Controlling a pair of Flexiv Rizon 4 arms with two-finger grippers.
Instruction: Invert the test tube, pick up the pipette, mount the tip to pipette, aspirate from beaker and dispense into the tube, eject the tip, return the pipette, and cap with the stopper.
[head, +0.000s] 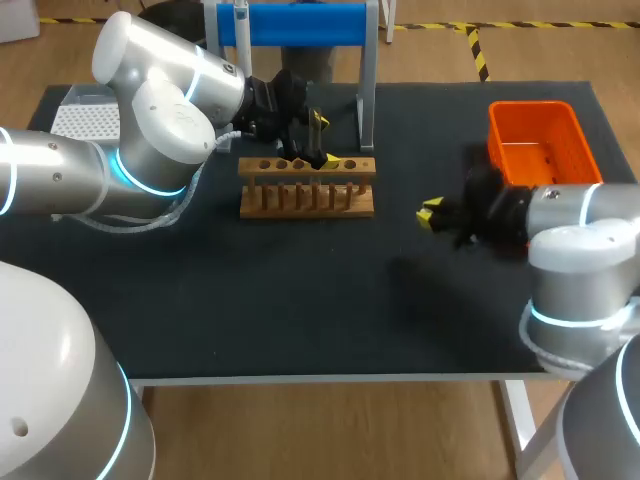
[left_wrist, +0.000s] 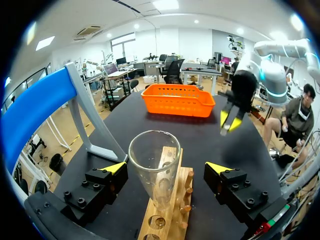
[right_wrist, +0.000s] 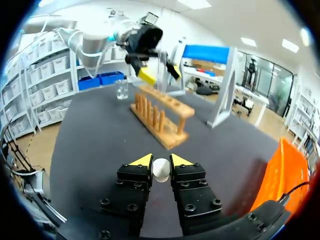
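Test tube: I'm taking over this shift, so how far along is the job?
Looks done: the test tube stands mouth up in the wooden rack. In hand: the right gripper is shut on a white stopper, away from the rack; the left gripper is open around the test tube. Left: capping, at least. Whether liquid went in, I cannot tell.

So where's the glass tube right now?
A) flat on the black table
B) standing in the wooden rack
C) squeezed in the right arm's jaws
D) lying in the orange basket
B: the glass tube stands mouth up in a hole of the wooden rack, between the left arm's open jaws, which don't touch it.
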